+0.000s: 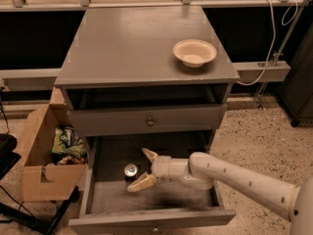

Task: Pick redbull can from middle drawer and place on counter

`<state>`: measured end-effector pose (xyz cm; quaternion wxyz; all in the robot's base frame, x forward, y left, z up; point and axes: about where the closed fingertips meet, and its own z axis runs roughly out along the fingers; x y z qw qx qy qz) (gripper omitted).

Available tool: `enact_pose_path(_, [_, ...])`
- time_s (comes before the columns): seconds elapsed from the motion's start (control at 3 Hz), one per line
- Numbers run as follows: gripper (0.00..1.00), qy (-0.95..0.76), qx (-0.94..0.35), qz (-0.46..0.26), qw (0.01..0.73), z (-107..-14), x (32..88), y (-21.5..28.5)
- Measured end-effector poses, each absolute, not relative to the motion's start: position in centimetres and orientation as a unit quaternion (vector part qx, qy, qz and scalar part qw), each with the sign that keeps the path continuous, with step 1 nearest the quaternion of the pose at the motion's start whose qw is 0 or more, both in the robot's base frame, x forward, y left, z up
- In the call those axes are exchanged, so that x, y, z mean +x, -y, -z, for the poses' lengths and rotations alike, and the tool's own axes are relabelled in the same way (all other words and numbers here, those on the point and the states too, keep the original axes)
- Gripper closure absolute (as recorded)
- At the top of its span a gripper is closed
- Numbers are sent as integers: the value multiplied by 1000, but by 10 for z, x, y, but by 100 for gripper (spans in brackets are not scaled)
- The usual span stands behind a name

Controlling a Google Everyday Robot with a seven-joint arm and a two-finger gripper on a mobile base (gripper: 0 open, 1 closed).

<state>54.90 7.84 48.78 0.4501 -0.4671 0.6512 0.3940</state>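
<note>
Far L edge: a black object point(6, 155), cut off by the frame; can't tell what it is. Next to it, an open brown cardboard box point(41, 180) on the floor w/ green snack bags point(66, 143) inside, partly hidden by the box wall, print unreadable.

Centre: the broad grey wood-grain counter point(127, 43) tops the cabinet. Under it is a shallower grey drawer point(112, 121) w/ a small round knob point(150, 122), pulled out a little; inside is too dark to make out.

Below that, the deep grey wood-grain middle drawer point(87, 185) is pulled well out, its front edge partly cut off by the bottom of the frame. On its floor, L of centre, the slim redbull can point(130, 170) stands upright. It's seen from above, so only the shiny silver lid is clear; the body is in shadow.

The cream 2-finger gripper point(136, 169) is inside the drawer, just R of the can, spread wide: 1 finger point(149, 154) behind the can, the other point(141, 182) in front. The can sits at the mouth of the gap; touching or not, can't tell. The white arm point(234, 177) runs R over the drawer's R wall, hiding part of it, & leaves the frame at the bottom R corner.

R side of the counter: a cream round bowl point(194, 52). Far R: a white cable point(270, 38) hanging from the rail, over speckled floor point(254, 131).
</note>
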Motion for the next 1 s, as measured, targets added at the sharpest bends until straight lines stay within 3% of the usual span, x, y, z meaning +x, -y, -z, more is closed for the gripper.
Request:
enact_pose_path(0.33, [2, -643, -473, -388, 461, -460, 565, -99])
enact_pose_path(1.0, [47, -652, -485, -385, 438, -438, 572, -113])
